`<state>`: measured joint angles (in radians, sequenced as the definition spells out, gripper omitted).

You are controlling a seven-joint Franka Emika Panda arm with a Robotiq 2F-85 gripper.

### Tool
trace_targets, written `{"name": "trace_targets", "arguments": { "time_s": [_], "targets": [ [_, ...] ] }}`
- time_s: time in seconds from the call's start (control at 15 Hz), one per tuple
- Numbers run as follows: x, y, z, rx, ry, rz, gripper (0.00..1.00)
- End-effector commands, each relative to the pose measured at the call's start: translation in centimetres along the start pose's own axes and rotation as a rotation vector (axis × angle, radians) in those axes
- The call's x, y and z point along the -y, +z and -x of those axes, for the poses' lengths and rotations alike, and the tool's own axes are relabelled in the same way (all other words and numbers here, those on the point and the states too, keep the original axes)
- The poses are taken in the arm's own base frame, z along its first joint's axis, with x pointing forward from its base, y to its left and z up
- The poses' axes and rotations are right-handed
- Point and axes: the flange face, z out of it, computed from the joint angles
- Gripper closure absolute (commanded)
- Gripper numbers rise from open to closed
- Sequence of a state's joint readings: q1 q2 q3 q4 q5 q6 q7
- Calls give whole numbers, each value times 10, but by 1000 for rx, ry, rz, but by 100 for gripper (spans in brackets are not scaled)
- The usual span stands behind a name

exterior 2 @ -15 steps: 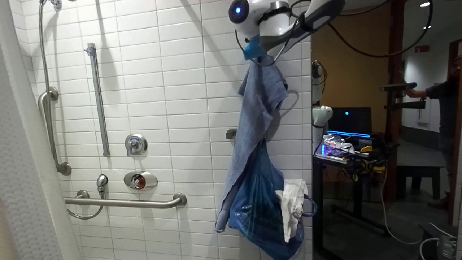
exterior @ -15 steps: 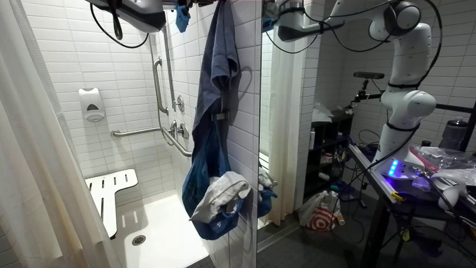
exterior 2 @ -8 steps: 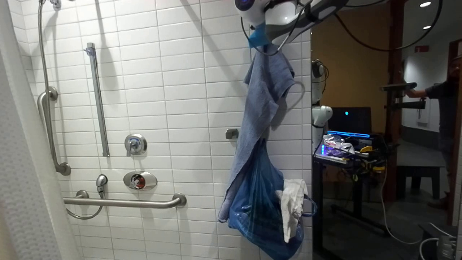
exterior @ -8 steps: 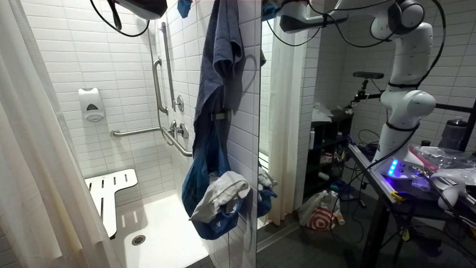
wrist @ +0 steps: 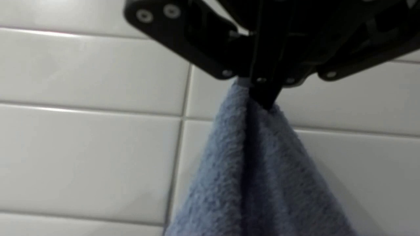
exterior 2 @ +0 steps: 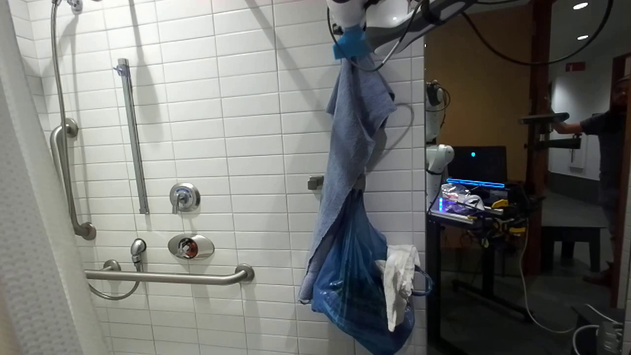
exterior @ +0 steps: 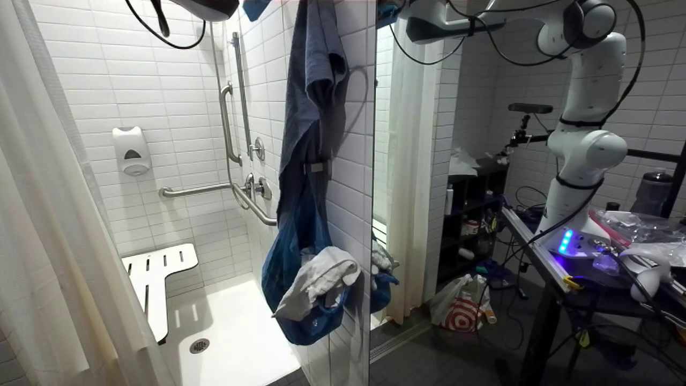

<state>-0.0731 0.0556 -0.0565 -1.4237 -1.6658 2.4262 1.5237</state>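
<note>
Blue terry towel [exterior 2: 347, 143] is held by its bunched top, pinched in the tightly closed gripper [wrist: 262, 93] beside the tiled wall [exterior 2: 256, 123]. Compared with a second ago it is raised slightly, lower hem included, so a firm grip is suggested. The bag [exterior 2: 352, 266] is partly overlapped; the bracket [exterior 2: 314, 183] is closely neighboured. Sideways room is bounded by the mirror [exterior 2: 483, 276]; more is judged available toward the grab bar [exterior 2: 167, 277].
</note>
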Motion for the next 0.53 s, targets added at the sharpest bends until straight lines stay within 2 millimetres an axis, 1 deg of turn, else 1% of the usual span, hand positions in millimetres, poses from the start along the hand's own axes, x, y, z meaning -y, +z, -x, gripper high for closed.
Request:
{"name": "trace_targets", "arguments": {
  "time_s": [0.0,0.27,0.47],
  "targets": [
    [-3,-28,-14,-20,6,-95,100],
    [-1,-58,-24,-34,21,-220,100],
    [-1,-75,-27,-28,40,-319,100]
  ]
}}
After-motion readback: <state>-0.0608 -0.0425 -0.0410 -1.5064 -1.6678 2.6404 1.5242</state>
